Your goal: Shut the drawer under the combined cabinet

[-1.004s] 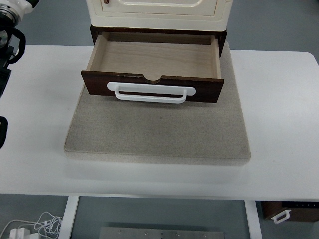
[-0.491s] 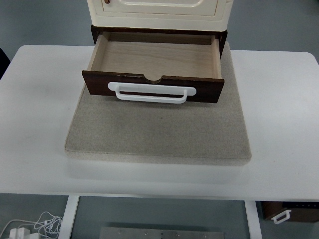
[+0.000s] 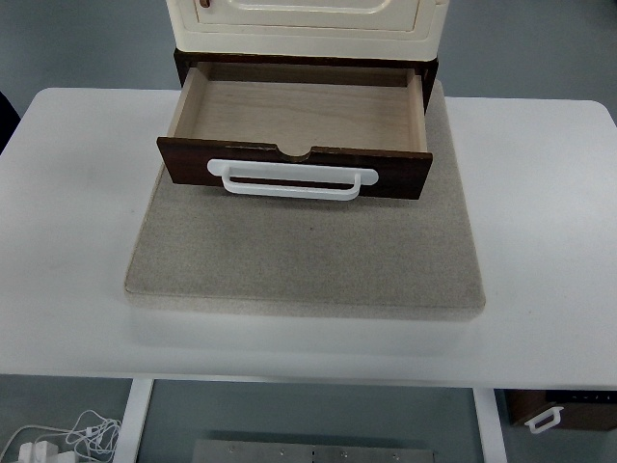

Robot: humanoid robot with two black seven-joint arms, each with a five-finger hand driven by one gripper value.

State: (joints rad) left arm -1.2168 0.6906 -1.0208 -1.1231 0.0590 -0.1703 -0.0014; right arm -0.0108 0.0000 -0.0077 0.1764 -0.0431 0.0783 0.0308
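A dark brown drawer (image 3: pixel 295 170) with a white handle (image 3: pixel 292 179) stands pulled out from under a cream cabinet (image 3: pixel 305 24) at the top centre. Its pale wooden inside (image 3: pixel 299 114) holds nothing. The cabinet and drawer rest on a grey mat (image 3: pixel 304 256) on the white table (image 3: pixel 77 212). Neither hand shows in the top view.
A dark sliver (image 3: pixel 5 116) sits at the far left edge beside the table. Below the table's near edge lie white cables (image 3: pixel 67 439) at bottom left and a brown box with a white handle (image 3: pixel 554 413) at bottom right.
The left arm, seen at the left edge one second ago, has drawn back out of view. The drawer has not moved.
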